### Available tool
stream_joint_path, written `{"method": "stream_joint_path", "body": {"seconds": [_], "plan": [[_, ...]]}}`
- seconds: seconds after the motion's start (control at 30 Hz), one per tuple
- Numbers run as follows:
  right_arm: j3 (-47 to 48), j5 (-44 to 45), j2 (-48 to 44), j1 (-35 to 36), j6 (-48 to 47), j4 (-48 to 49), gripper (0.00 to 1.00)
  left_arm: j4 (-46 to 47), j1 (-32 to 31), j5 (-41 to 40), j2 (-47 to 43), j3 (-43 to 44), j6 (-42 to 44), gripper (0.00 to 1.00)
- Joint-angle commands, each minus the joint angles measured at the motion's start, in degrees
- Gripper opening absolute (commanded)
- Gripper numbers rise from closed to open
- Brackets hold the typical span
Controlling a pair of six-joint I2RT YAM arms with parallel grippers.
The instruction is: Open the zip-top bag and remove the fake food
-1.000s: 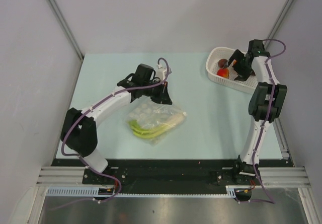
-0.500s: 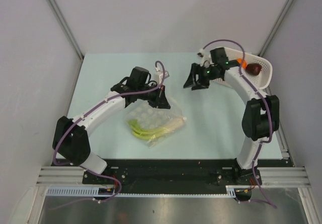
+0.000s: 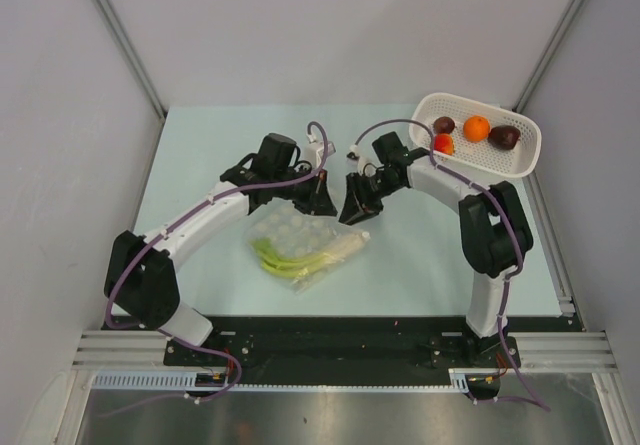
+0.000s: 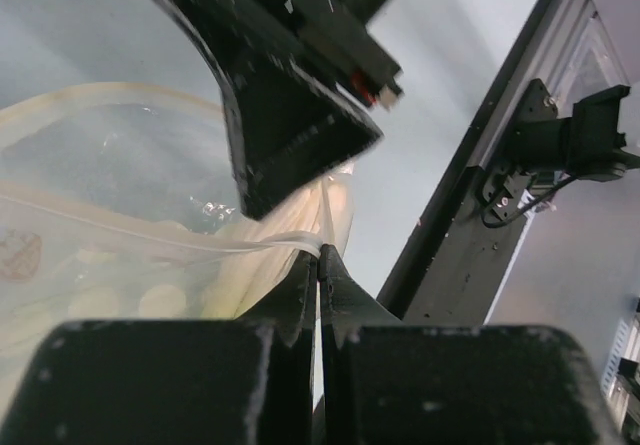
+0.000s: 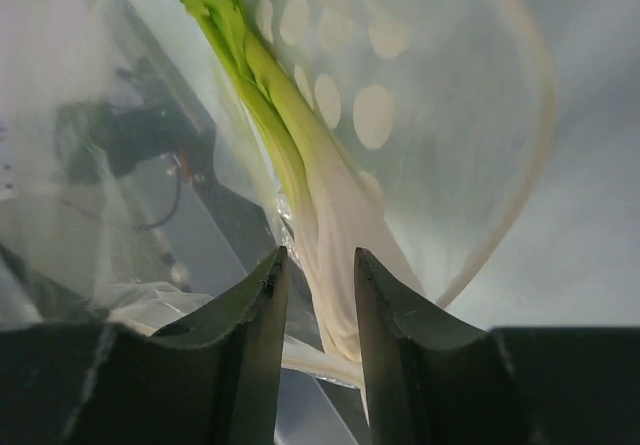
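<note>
1. Top view: the left gripper [image 3: 318, 198] is raised at the far edge of the zip-top bag [image 3: 300, 233], which lies on the pale green table [image 3: 200, 145] between the two arms. The right gripper [image 3: 352, 211] sits just beside it at the bag's far right corner.
2. Long green stalks [image 3: 288, 260] lie inside the bag along its near side. An orange ball [image 3: 477, 127], a red tomato [image 3: 443, 144] and two dark purple-brown lumps [image 3: 505, 137] sit in the white perforated basket [image 3: 528, 155] at the far right.
3. Left wrist view: the fingers [image 4: 296, 295] are pressed together with a thin fold of clear bag film pinched between their tips. The right gripper's dark body hangs close above.
4. Right wrist view: the fingers [image 5: 250, 335] stand a narrow gap apart. The stalks' pale end and bag film show in that gap. I cannot tell whether the pads touch them.
</note>
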Motion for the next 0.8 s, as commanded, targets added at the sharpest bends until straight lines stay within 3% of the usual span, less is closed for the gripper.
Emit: {"method": "stream_joint_path", "body": {"seconds": [0.0,0.2,0.37,0.6,0.77], "plan": [[-2.85,-1.87,-2.28,2.95,0.95,2.77,0.37,-0.67,0.02,-4.14,-1.18,2.36,0.53,0.0],[-6.1,0.16,-3.6,4.28,2.09,3.66,0.41,-1.02,0.11,-9.05,-0.74,2.44,-0.53,0.0],[-7.59,-3.27,-3.17,6.03,1.92,4.27,0.45,-1.81,0.11,-10.12,0.32,4.46,-0.61,0.0],[-9.87,-1.6,-6.32,9.2,2.27,5.76,0.63,-1.46,0.11,-10.74,3.39,9.29,-0.44,0.0],[-11.02,-2.92,-6.07,9.37,2.19,7.26,0.68,0.21,0.02,-8.11,6.73,11.66,-0.96,0.0]]}}
